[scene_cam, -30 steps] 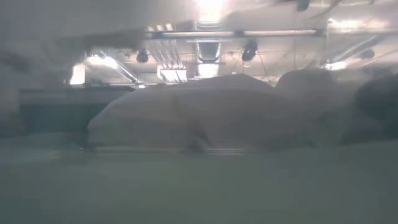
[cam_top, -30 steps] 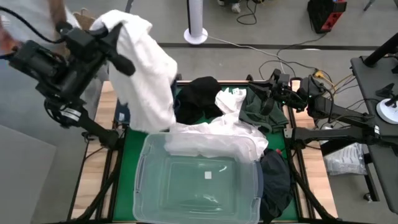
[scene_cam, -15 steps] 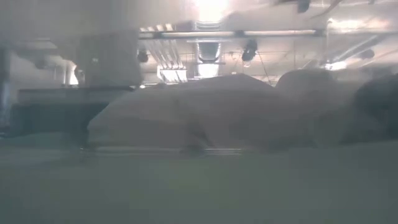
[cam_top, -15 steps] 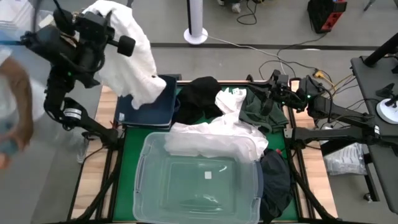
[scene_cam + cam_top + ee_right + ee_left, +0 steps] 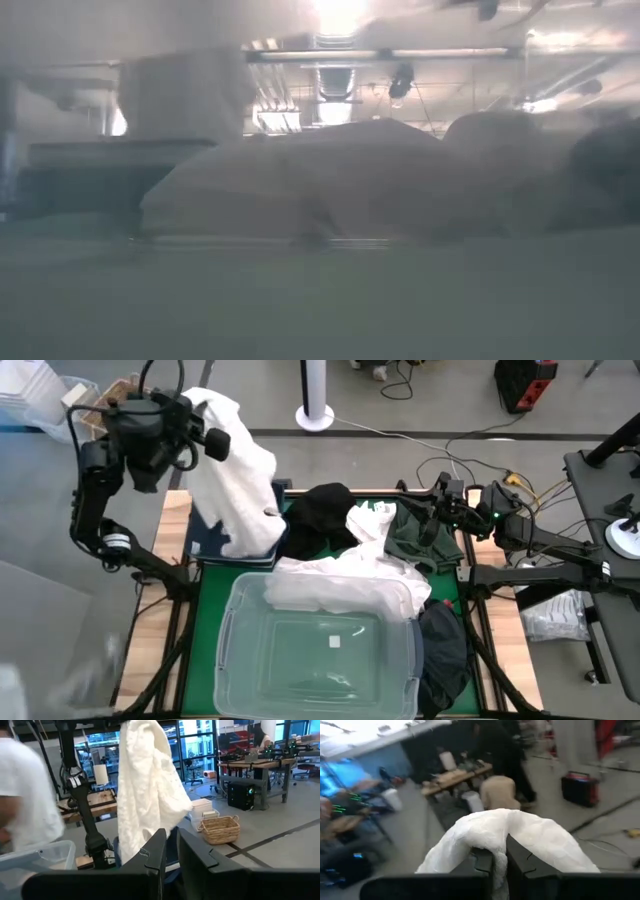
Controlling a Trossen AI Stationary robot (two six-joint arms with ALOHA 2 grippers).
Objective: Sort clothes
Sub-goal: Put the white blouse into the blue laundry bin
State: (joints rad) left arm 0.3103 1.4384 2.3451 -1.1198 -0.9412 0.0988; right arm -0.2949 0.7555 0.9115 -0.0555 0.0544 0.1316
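While the left arm is raised high at the far left corner of the table, we see its left gripper pinching a white garment, fingers pressed together on the fabric, which bunches over them in the left wrist view. That white garment hangs down in a long drape, its lower end over the navy blue bin at the table's far left.

Moving along, we find a black garment heaped just beside the bin, then another white piece spilling over the far rim of the clear plastic tub, which sits on the green mat. A dark green garment lies further right, and one more dark piece slumps against the tub's right wall.

Over on the right, the right gripper is held still in the air above the dark green garment, fingers nearly together; we cannot tell whether cloth is caught between them.
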